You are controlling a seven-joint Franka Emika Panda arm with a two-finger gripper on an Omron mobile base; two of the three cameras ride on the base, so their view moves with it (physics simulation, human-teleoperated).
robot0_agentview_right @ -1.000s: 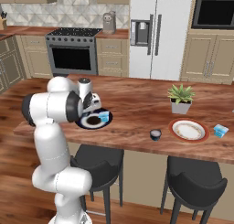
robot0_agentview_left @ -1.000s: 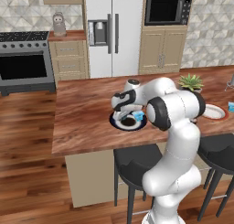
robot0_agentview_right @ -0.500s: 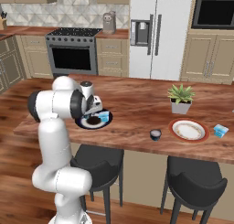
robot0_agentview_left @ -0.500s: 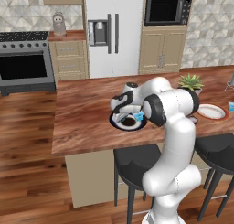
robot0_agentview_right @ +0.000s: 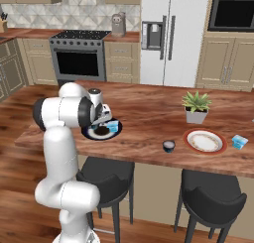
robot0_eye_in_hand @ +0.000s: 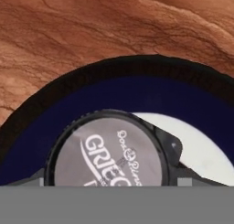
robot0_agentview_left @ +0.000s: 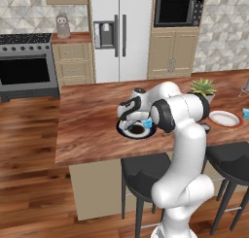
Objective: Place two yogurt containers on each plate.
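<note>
So the dark round yogurt cup (robot0_eye_in_hand: 107,150) is sitting right under my gripper (robot0_eye_in_hand: 109,184) now, parked on the navy plate (robot0_eye_in_hand: 55,113), pale "Greek" lid facing up at me. A second ago my fingers were pinched tighter; now they're spreading, and they flank the cup, so I read that as the let-go in progress. Can't swear the fingertips are clear of its sides yet; the hand view cuts that part off.

Just beside my gripper, on the same plate, there's a light blue squarish cup (robot0_agentview_right: 114,127). If both really are settled, that's plate one done, two cups on it.

Further out along the counter (robot0_agentview_right: 144,113), well away from my gripper: the other dark cup (robot0_agentview_right: 168,146) is standing on the wood just short of the red-rimmed plate (robot0_agentview_right: 205,141), and the second blue cup (robot0_agentview_right: 239,142) is just past that plate. That plate is bare, so half the job's left. Potted plant (robot0_agentview_right: 196,107) sits behind it.
</note>
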